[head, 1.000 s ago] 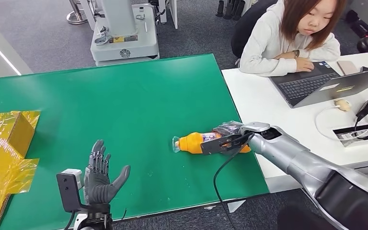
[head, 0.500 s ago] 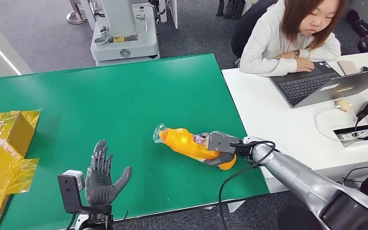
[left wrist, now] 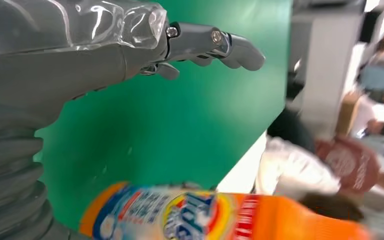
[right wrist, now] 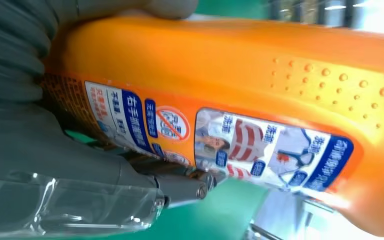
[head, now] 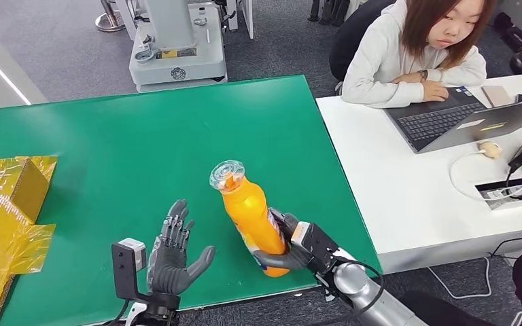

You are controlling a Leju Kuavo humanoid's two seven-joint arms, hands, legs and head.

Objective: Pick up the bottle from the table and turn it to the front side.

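An orange bottle (head: 248,214) with a clear cap stands nearly upright, tilted a little, near the front edge of the green table (head: 177,136). My right hand (head: 291,246) grips its lower body, thumb and fingers wrapped around it. In the right wrist view the bottle's printed label (right wrist: 220,135) faces the camera, with my right hand (right wrist: 75,165) closed around the bottle. My left hand (head: 172,250) is held just left of the bottle, palm toward it, fingers spread, holding nothing. The left wrist view shows the bottle's blurred front label (left wrist: 195,215) at the bottom of the picture.
A yellow box wrapped in shiny film (head: 7,204) sits at the table's left edge. A white desk (head: 408,183) adjoins on the right, with a laptop (head: 462,115) and cables; a person (head: 414,47) sits there. A white machine base (head: 177,47) stands beyond the table.
My right hand has lifted the lying bottle upright and drawn it toward the front edge and leftward. My left hand has shifted right, closer to the bottle.
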